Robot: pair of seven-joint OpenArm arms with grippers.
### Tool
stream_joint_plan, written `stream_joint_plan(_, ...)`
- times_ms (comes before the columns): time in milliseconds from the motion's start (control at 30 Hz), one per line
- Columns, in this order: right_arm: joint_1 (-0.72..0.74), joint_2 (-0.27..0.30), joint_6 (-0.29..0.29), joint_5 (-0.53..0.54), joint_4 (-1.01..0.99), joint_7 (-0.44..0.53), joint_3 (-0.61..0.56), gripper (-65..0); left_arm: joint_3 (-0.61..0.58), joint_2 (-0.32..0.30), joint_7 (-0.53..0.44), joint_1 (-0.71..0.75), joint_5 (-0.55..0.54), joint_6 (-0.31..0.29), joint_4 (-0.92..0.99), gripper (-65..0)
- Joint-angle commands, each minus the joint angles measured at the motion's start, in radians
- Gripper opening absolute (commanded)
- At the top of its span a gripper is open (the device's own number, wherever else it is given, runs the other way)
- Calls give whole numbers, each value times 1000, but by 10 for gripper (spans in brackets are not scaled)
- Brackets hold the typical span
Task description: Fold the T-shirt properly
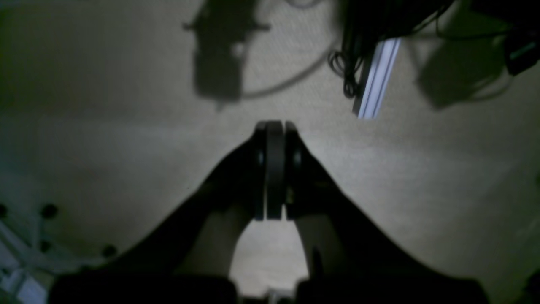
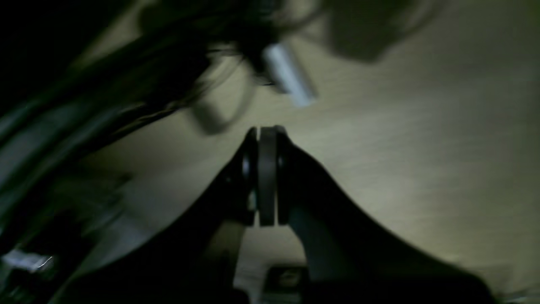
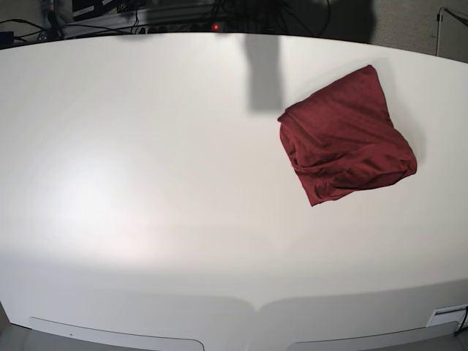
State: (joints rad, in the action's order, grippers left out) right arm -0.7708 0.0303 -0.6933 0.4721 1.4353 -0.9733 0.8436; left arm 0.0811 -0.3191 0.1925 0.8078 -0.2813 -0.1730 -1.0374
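The T-shirt (image 3: pixel 344 135) lies as a dark red, roughly square bundle on the right part of the white table (image 3: pixel 146 161), its corners pointing up and down like a diamond, with wrinkles along its left edge. No arm shows in the base view. My left gripper (image 1: pixel 274 126) is shut with nothing between its fingers, pointing at beige carpet. My right gripper (image 2: pixel 266 130) is also shut and empty, over the same kind of floor; that view is blurred. Neither wrist view shows the T-shirt.
Black cables (image 1: pixel 350 63) and a pale aluminium rail (image 1: pixel 377 80) lie on the floor in the left wrist view. Dark cables and frame parts (image 2: pixel 105 84) fill the left of the right wrist view. Cables and equipment (image 3: pixel 183 14) sit behind the table's far edge.
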Motion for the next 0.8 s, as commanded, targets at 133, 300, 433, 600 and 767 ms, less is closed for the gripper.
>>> stream_joint_plan(133, 17, 117, -5, -145, -275, 277, -110, -650, 4, -11, -193, -154, 0, 0, 290, -650)
stream_joint_plan(300, 137, 232, -5, -245, -598, 435, -267, -650, 4, -3, -216, -298, 1, -5, 480, -650)
stream_joint_plan(433, 269, 285, -5, -324, -837, 578, -393, -650, 4, 37, -225, -369, 26, -64, 566, -650)
stream_joint_plan(600, 417, 275, -5, -368, -1001, 661, -542, -650, 4, 107, -316, -428, 115, -63, 626, -638)
stream_joint_plan(767, 481, 235, -5, -368, -1037, 675, -669, -650, 4, 145, -320, -485, 150, -60, 655, -563)
